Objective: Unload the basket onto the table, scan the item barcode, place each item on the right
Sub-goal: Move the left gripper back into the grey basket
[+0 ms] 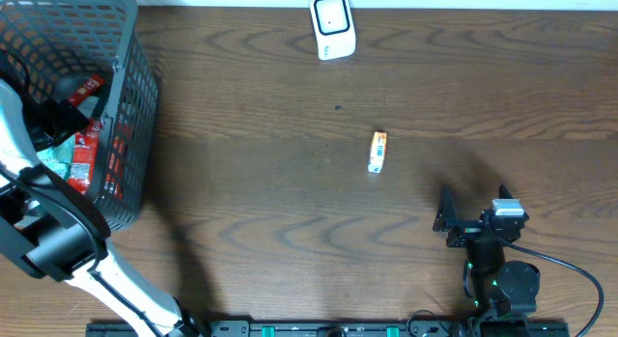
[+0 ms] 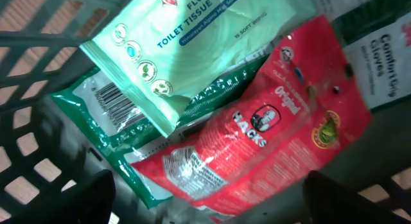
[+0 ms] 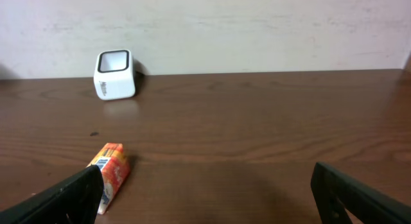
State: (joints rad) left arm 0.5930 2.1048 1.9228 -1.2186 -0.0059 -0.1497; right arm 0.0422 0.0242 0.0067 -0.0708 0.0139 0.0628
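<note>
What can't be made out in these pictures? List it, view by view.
- Overhead: the small box is too small to read; no barcode shows.
- Overhead: most of the basket's contents, hidden by the left arm and the mesh wall.
- Left wrist: the green pack is partly covered by the tissue pack; the glove pack is cut off by the edge.
- Right wrist: the small box's near end, hidden behind one of the right jaws.

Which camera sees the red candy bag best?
The left wrist view: the red bag takes up about a quarter of it, its Hacks label readable. Overhead shows only red bits, maybe it, inside the basket. The right wrist view misses it.
</note>
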